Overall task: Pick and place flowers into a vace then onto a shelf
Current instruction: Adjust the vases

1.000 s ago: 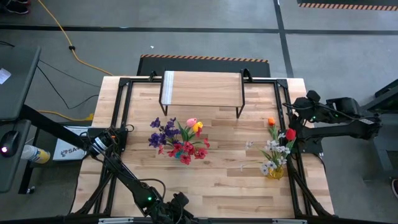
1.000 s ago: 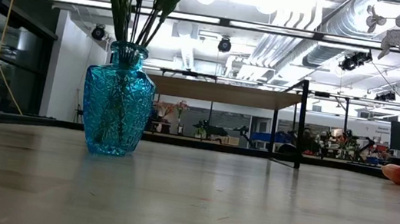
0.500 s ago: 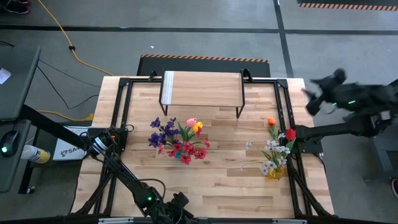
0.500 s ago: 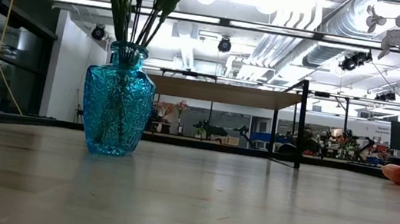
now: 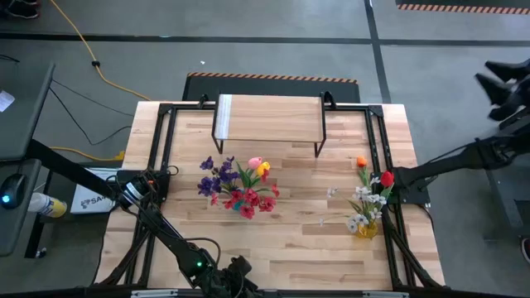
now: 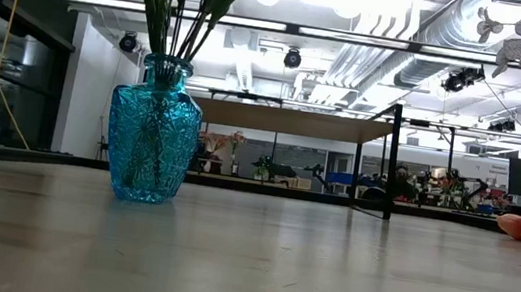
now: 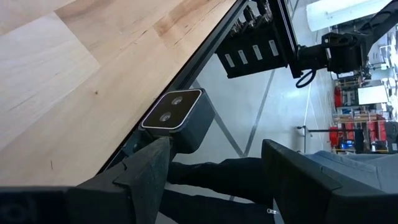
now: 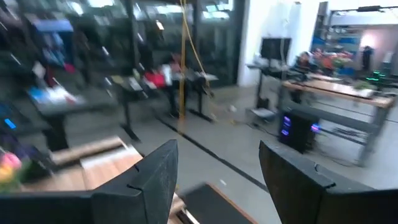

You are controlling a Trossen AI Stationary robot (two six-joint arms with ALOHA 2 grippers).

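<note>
1. Left arm: it lies folded low at the table's near edge, and its left gripper (image 7: pixel 214 165) hangs just past that edge, fingers spread apart and holding nothing.
2. Blue glass vase (image 6: pixel 152 130): one vase, upright on the tabletop (image 5: pixel 290 236) left of centre. It already carries a bunch of flowers (image 5: pixel 236 184) in purple, red, pink and yellow; the overlapping blooms hide how many stems there are.
3. Shelf (image 5: pixel 269 117): one low wooden board on black legs, at the far side of the table. Nothing stands on it, so I judge that the last step, setting the vase on it, is not yet done.
4. Other flowers (image 5: pixel 368 199): a second cluster on the right side of the table, near the edge rail, well apart from the blue vase. It shows one orange bloom, and one red bloom and several small white ones standing in a yellow vase. Only the orange one still lies loose.
5. Right arm: raised off the table's right side. The right gripper (image 8: pixel 214 168) points out into the room, fingers parted and empty.
</note>
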